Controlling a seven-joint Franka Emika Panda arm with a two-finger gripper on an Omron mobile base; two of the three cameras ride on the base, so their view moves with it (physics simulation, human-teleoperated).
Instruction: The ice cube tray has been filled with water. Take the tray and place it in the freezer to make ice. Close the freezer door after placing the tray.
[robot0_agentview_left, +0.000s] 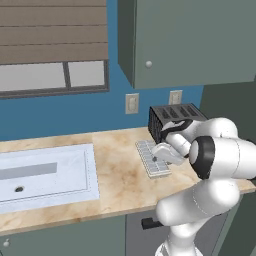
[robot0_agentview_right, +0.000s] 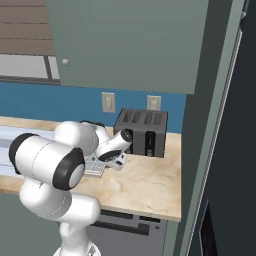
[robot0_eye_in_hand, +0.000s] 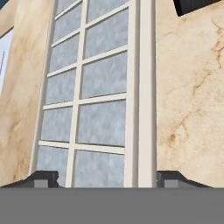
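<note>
Two fingertips of mine poke up at the bottom of the hand view, spread wide, one on each side of the ice cube tray, so my gripper is released and straddling the tray's width. I can't tell if the tips touch its rims or just sit outside them.

From up close, the tray is a pale grid of square cells, two columns running away from me, each cell showing the water as a mottled bluish-grey sheen. It lies flat on the beige marbled counter.

From the left base view, the tray sits on the counter just in front of the black slotted toaster, with my hand low over its middle. A white sink is set into the counter well off to the left. Two wall outlets sit on the blue wall above, under a grey-green cabinet.

From the right base view, my arm covers most of the tray; a corner of it peeks out beside my wrist, left of the toaster.
</note>
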